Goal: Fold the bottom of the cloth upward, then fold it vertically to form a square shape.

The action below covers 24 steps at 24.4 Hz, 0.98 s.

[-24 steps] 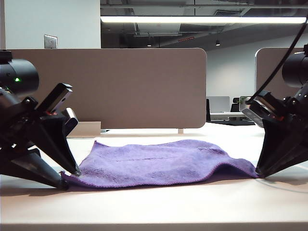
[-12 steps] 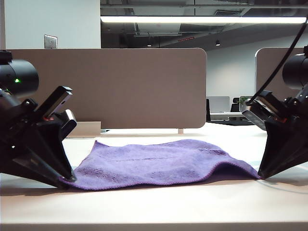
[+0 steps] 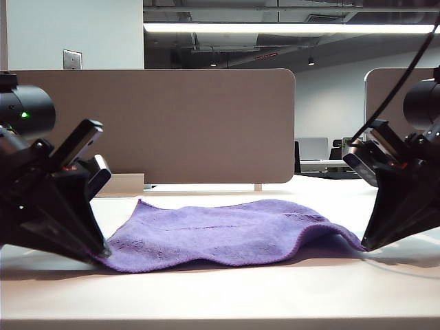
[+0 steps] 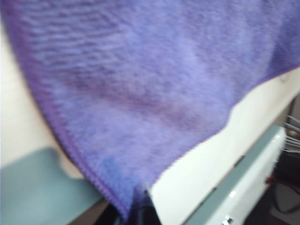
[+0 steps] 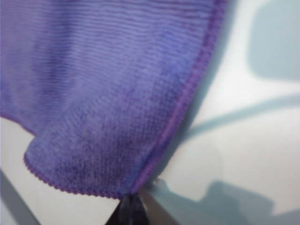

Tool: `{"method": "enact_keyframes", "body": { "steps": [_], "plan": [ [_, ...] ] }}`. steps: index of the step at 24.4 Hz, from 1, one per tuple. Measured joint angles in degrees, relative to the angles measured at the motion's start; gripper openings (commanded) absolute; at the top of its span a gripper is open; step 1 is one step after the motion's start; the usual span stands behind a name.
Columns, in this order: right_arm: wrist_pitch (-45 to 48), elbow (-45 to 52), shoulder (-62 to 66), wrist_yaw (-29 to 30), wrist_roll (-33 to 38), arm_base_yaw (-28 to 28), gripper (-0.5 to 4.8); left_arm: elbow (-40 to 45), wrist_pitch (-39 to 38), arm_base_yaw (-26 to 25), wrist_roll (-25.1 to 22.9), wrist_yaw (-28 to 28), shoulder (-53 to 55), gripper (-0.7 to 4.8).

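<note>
The soft, fuzzy purple microfiber cloth (image 3: 227, 230) with stitched edges lies spread on the pale worktop (image 3: 220, 295), between the two arms. The left claw (image 3: 102, 253) is closing on the cloth's near left corner; the right claw (image 3: 364, 246) is clenched on the near right corner, which sits slightly raised. The material appears light, limp and non-slippery, and is judged likely to sag between grips. The corners at the stitched hem (image 5: 187, 98) offer the soundest hold.
</note>
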<state>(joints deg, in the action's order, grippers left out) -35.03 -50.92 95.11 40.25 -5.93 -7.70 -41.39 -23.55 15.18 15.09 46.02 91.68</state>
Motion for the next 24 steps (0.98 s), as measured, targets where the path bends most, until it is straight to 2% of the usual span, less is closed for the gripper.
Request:
{"method": "enact_keyframes", "body": {
  "steps": [4, 12, 20, 24],
  "plan": [
    [-0.83, -0.31, -0.7, 0.15, 0.0, -0.37, -0.01, 0.0, 0.22, 0.0, 0.0, 3.21, -0.02, 0.27],
    [-1.07, -0.37, -4.39, 0.33, 0.0, -0.76, -0.01, 0.0, 0.42, 0.0, 0.0, 3.82, -4.48, -0.05],
    [-1.6, -0.37, -5.4, 0.63, 0.04, -0.76, -0.01, -0.02, 3.23, 0.0, 2.84, 3.93, -7.98, -0.05],
    [-1.62, -0.39, -6.99, 2.71, 0.04, -0.79, -0.01, 0.0, 3.8, 0.0, 3.17, 3.93, -8.11, -0.05]
  ]
}}
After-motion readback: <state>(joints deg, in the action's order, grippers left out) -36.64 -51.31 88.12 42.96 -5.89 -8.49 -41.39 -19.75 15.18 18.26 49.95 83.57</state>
